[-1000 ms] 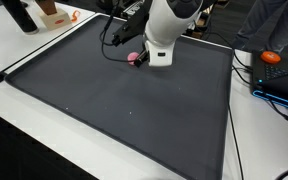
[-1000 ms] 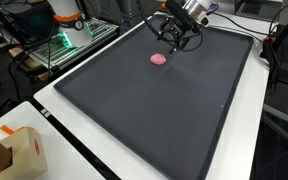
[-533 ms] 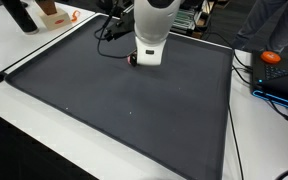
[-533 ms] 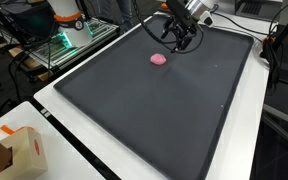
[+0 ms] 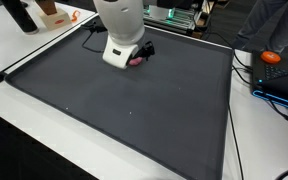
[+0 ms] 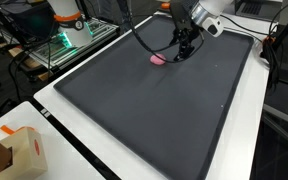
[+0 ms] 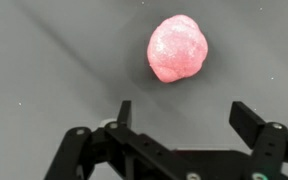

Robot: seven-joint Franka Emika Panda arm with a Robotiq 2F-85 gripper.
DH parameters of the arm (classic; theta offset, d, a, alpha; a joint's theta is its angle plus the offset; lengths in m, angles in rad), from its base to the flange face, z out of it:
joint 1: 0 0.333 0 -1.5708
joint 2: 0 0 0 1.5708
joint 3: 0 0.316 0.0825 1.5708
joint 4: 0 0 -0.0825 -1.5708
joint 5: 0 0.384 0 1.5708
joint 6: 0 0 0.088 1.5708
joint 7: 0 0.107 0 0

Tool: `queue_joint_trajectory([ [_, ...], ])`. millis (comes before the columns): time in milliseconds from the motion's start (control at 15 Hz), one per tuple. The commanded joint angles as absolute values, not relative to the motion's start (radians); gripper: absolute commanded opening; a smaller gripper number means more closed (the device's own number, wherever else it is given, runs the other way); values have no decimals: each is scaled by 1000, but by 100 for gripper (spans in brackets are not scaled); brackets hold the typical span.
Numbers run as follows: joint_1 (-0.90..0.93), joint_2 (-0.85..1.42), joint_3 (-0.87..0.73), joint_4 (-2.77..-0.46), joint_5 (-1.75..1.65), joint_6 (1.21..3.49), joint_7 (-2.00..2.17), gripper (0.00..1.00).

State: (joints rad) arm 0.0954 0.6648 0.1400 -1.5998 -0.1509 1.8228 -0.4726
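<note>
A pink glittery lump (image 7: 176, 47) lies on the dark grey mat (image 7: 44, 60), just beyond my fingertips in the wrist view. My gripper (image 7: 184, 115) is open, with its two black fingers (image 7: 246, 118) spread wide and nothing between them. In both exterior views the gripper (image 6: 184, 48) hangs low over the far part of the mat (image 6: 154, 110), right beside the pink lump (image 6: 159, 58). The gripper hides only part of the lump (image 5: 136, 60) in the first exterior view, and much of its pink shows.
The mat lies on a white table (image 5: 254, 140). An orange object (image 5: 272, 57) and cables lie past the mat's edge. A cardboard box (image 6: 19, 150) stands at a near corner. A dark bottle (image 5: 19, 15) and green-lit equipment (image 6: 59, 45) stand beyond the mat.
The arm has swung sideways and the wrist has turned over the pink lump. The jaws have stayed open and the lump has not moved.
</note>
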Motion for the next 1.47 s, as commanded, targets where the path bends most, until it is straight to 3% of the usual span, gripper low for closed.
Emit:
queue_joint_trajectory([
  [0, 66, 695, 119, -1570, -89, 1827, -351, 100],
  [1400, -75, 571, -38, -1791, 297, 1983, 250, 100],
])
